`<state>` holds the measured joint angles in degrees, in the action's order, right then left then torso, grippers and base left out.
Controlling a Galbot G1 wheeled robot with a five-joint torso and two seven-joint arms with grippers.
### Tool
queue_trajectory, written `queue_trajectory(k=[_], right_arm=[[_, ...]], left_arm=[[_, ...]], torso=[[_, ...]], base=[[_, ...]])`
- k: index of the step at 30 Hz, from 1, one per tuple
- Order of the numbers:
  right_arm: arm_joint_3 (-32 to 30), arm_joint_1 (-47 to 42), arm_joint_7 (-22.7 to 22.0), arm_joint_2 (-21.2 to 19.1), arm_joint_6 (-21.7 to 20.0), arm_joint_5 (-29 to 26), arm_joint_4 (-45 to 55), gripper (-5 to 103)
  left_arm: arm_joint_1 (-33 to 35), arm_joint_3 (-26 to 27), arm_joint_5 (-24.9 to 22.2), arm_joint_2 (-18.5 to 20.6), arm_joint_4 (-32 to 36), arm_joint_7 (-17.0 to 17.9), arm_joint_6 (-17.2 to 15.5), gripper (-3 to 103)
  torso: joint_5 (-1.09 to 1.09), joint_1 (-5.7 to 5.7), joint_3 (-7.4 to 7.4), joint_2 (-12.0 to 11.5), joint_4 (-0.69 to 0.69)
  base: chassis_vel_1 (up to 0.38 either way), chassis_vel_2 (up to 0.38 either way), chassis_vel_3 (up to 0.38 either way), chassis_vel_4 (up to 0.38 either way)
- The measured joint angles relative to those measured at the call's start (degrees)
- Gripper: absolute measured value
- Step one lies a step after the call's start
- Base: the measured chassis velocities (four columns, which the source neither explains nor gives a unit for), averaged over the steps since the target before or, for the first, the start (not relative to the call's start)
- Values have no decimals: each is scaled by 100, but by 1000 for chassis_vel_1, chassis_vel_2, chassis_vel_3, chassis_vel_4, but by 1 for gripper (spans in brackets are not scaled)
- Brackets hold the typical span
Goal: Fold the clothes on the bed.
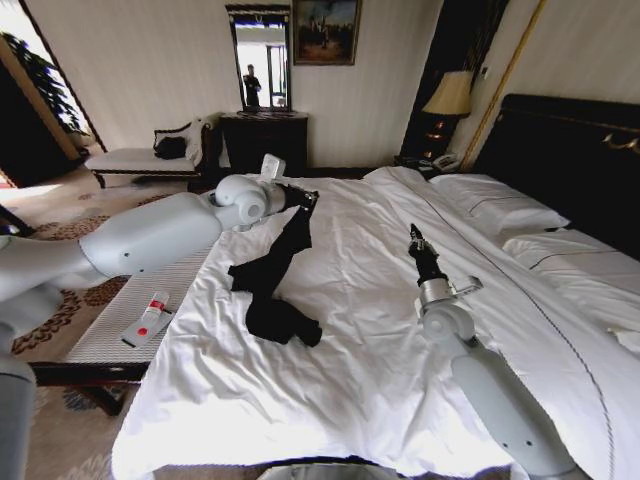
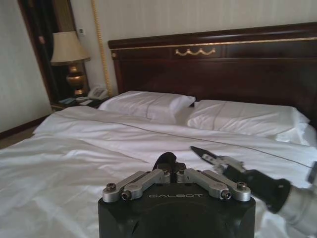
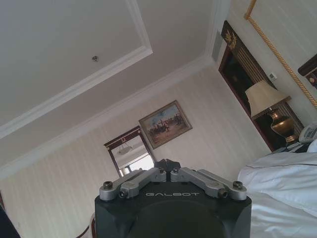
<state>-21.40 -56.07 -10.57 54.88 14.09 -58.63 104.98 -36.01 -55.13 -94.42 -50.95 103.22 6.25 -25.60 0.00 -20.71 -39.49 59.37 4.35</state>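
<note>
Head view: the left gripper is up at eleven o'clock over the white bed, pinching the top of the black T-shirt, which hangs down and bunches on the sheet. The right gripper, at three o'clock of the shirt, points up, fingers pressed together, empty.

Left wrist view: black fabric sits between the clamped fingers; pillows and headboard lie beyond.

Right wrist view: the fingers meet, aimed at the framed painting.

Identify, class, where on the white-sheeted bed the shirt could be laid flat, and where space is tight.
Bare sheet lies between the hanging black soft-fabric T-shirt and the right gripper, and at the near foot of the large white-sheeted bed. It is crowded by the left gripper pinching the shirt, and at the white pillows under the headboard.
</note>
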Motion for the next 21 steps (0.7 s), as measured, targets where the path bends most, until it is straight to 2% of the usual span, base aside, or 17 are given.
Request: queue_trajectory(k=[2,3,6,7,8,9,12,13,15,17,18,20,21], right_arm=[[-23,-9,6,-5,6,1,-3,0],[-23,-9,6,-5,6,1,-3,0],[-28,-10,12,-9,10,3,-13,0],[-19,-3,15,-9,11,5,-27,0],[-19,-3,15,-9,11,5,-27,0],[21,22,18,-2,14,14,-54,0],[180,106,24,30,18,52,-116,0],[180,106,24,30,18,52,-116,0],[305,159,25,57,19,77,-151,0],[362,177,30,80,19,105,-176,0],[362,177,30,80,19,105,-176,0],[208,15,30,87,18,151,-99,0],[68,-108,14,85,9,176,-34,0]], left_arm=[[-110,87,-287,289,555,-100,-108,1],[-110,87,-287,289,555,-100,-108,1],[-130,159,-493,873,1218,-185,-219,1],[-57,181,-509,1213,1507,-205,-250,1],[-57,181,-509,1213,1507,-205,-250,1],[143,227,-446,1587,1793,-205,-289,1],[1344,851,-50,2517,2375,-185,-305,1],[1344,851,-50,2517,2375,-185,-305,1],[2636,1766,317,3068,2723,-189,-290,1],[3538,2084,575,3455,2927,-187,-205,1],[3538,2084,575,3455,2927,-187,-205,1],[4399,2281,963,3624,2944,-172,-40,1],[4629,2284,1044,3563,2875,-105,-8,1]], torso=[[0,0,0,0,1],[0,0,0,0,1],[-1,1,1,1,-2],[-2,1,1,1,-4],[-2,1,1,1,-4],[-5,1,1,1,-5],[-8,1,0,1,-4],[-8,1,0,1,-4],[-6,0,0,1,-2],[-7,0,0,0,-5],[-7,0,0,0,-5],[-3,1,1,1,-10],[-5,2,0,1,-5]], base=[[0,0,0,0],[0,0,0,0],[0,0,0,0],[0,0,0,0],[0,0,0,0],[0,0,0,0],[0,0,0,0],[0,0,0,0],[0,0,0,0],[0,0,0,0],[0,0,0,0],[0,0,0,0],[0,0,0,0]])
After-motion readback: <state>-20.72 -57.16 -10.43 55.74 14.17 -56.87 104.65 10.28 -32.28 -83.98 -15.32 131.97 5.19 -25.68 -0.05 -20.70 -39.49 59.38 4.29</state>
